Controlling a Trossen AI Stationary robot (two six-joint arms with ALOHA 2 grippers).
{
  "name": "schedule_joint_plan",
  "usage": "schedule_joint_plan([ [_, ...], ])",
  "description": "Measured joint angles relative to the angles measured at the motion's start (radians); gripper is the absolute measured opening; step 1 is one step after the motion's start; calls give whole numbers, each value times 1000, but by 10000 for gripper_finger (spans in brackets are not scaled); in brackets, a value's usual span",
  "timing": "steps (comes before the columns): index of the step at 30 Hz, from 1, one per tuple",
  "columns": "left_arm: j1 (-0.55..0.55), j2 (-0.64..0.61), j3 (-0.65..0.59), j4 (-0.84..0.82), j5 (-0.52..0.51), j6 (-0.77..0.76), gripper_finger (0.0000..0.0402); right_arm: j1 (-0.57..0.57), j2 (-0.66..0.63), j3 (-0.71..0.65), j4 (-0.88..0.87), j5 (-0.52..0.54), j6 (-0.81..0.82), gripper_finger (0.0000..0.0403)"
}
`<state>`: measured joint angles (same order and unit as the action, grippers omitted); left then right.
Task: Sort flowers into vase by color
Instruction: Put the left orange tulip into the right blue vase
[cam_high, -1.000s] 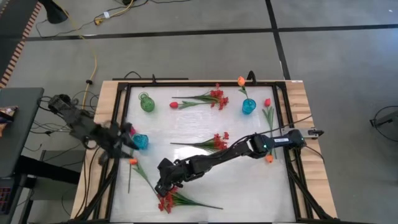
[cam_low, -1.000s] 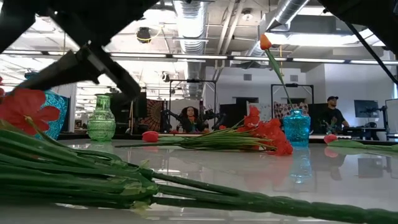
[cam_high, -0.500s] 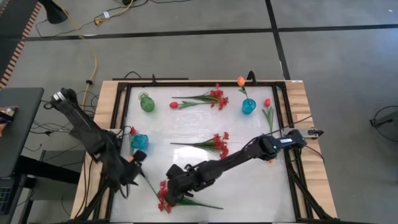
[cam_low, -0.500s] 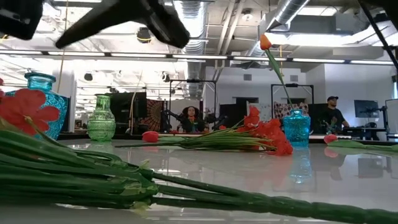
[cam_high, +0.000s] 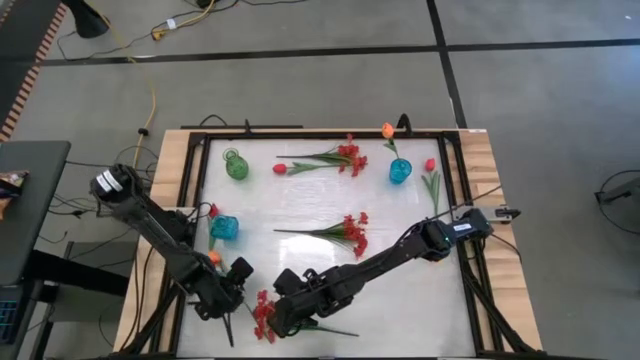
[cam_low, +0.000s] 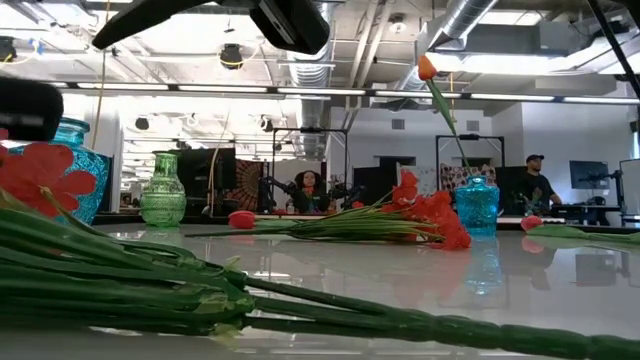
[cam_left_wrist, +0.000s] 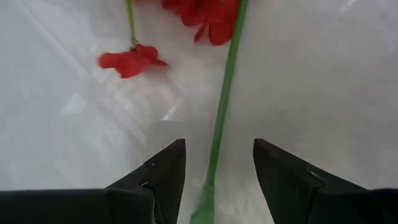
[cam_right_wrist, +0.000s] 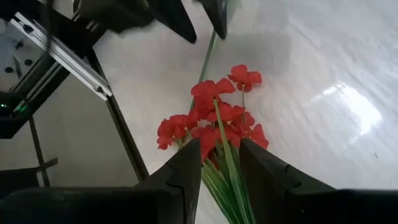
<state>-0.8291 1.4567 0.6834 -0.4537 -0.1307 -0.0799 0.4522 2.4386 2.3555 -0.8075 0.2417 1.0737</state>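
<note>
White and glossy, the desk (cam_high: 330, 205) sits inside a black frame on a wooden base. Take as landmark the bushy red small-blossom spray on green stems (cam_high: 266, 318) lying at the desk's near edge. The right hand (cam_high: 283, 318) hovers well above this spray, its fingers (cam_right_wrist: 180, 177) narrowly parted with the stems still below them — not yet pinched tight.

Just left of the spray, the left hand (cam_high: 236, 296) hovers low with its fingers (cam_left_wrist: 163, 174) well apart, straddling the thin green stem (cam_left_wrist: 222, 106) of an orange tulip bud (cam_high: 214, 258) without touching it.

Beyond the spray stand a turquoise glass vase (cam_high: 224, 228), a green glass vase (cam_high: 236, 165) and, far right, another turquoise vase (cam_high: 400, 171) holding an orange tulip (cam_high: 388, 130).
</note>
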Motion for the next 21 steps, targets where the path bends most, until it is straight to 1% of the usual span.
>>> schedule_joint_plan([
  [4,-1,56,4,13,-5,-23,178,0,0,0,-1,0,0,136],
  [7,-1,62,5,8,-4,-46,168,0,0,0,0,0,1,136],
  [10,-2,45,3,5,3,-46,133,0,1,0,0,0,1,136],
  [16,0,-3,-2,-28,3,-49,19,0,1,0,13,-2,3,136],
  [17,0,-12,3,-46,3,-57,10,-1,1,0,19,-2,2,136],
  [21,-1,-43,50,-182,18,-63,4,-1,1,0,45,-3,2,136],
])
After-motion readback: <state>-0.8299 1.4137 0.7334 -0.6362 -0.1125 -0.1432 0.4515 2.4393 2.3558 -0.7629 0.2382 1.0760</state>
